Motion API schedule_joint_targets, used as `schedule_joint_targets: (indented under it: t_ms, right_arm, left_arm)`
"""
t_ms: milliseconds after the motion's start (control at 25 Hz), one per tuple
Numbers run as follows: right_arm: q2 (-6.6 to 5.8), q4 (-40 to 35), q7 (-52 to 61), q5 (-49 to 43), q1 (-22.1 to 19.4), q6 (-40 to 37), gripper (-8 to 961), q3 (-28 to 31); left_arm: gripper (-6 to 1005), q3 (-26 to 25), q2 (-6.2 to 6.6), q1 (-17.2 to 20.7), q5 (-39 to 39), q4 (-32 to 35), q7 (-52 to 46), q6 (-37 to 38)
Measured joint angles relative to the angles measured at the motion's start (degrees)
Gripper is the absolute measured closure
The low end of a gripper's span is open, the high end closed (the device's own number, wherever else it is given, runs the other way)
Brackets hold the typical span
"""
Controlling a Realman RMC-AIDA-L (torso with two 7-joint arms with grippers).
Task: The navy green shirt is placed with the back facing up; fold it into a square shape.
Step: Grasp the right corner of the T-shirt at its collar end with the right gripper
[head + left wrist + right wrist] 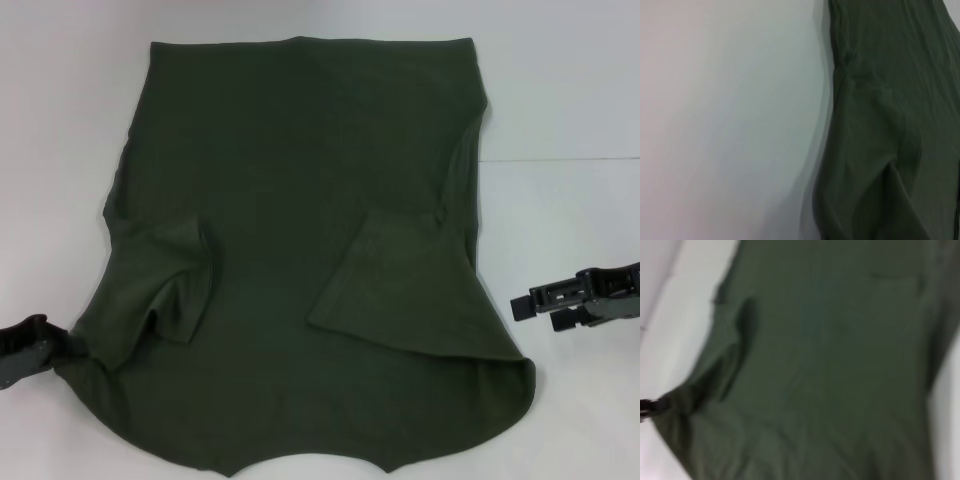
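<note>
Navy green shirt lies spread on the white tabletop, plain side up, both sleeves folded inward; I judge the body folds remain. My left claw grips its near-left edge, jaws shut. My right claw hangs released on bare tabletop, apart from the hem.

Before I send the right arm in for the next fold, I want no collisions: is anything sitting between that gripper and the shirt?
Nothing visible. Only bare white table separates the right gripper from the navy green shirt; the left gripper is at the opposite edge.
</note>
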Motion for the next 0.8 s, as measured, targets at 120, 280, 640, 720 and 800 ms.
schedule_joint_targets:
  t_ms: [120,280,640,720,800]
  right_arm:
    - [0.14,1.3,1.2,-2.4,0.6,1.8,29,-0.1]
    - [0.47,3.2,1.4,-4.8,1.5,3.4,28,-0.9]
    - [1.64,4.5,1.5,-5.4,2.5,5.7,28,-3.9]
    - [1.89,4.5,1.6,-5.5,2.7,6.4,28,-4.7]
    - [2.16,4.6,1.7,-5.5,2.8,6.9,29,-5.3]
  left_arm:
    - [991,0.6,-0.17,0.0,-0.1,-0.1,0.1,-0.2]
    - [985,0.7,-0.42,0.0,-0.6,-0.1,0.1,-0.3]
    - [985,0.7,-0.53,0.1,-0.7,-0.1,0.2,-0.7]
    - [985,0.7,-0.60,0.1,-0.7,-0.1,0.2,-0.7]
    - [985,0.7,-0.64,0.0,-0.7,-0.3,0.2,-0.7]
